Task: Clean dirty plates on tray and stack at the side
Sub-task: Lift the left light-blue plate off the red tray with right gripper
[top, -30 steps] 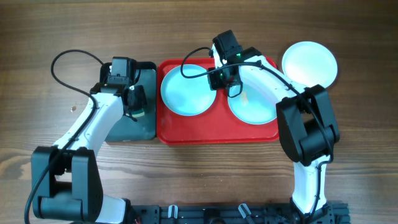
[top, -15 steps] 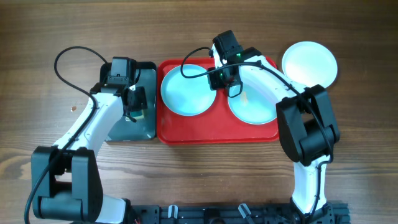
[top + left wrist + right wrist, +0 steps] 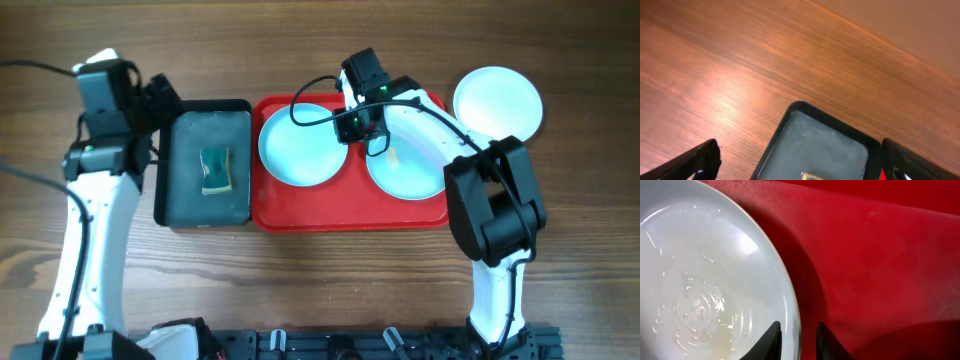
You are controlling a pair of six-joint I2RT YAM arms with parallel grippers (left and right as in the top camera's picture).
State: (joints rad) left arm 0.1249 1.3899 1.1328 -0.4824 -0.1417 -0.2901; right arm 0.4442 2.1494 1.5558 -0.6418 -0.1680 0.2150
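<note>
On the red tray [image 3: 350,215] lie two pale blue plates; the right hand [image 3: 356,128] straddles the rim of the left blue plate [image 3: 290,150], fingers slightly apart and seemingly not pinching it. The left hand [image 3: 152,100] hangs spread wide and empty beside the black tray [image 3: 190,140], which holds a green sponge [image 3: 216,171]. A white plate [image 3: 498,100] sits on the surface [image 3: 300,290] beyond the red tray.

Green sponge [image 3: 216,171] lies in the black tray [image 3: 190,195] — on wooden table [image 3: 300,290].

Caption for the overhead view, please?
Green sponge in small black tray; two aqua plates on red plastic tray, white plate beside.
</note>
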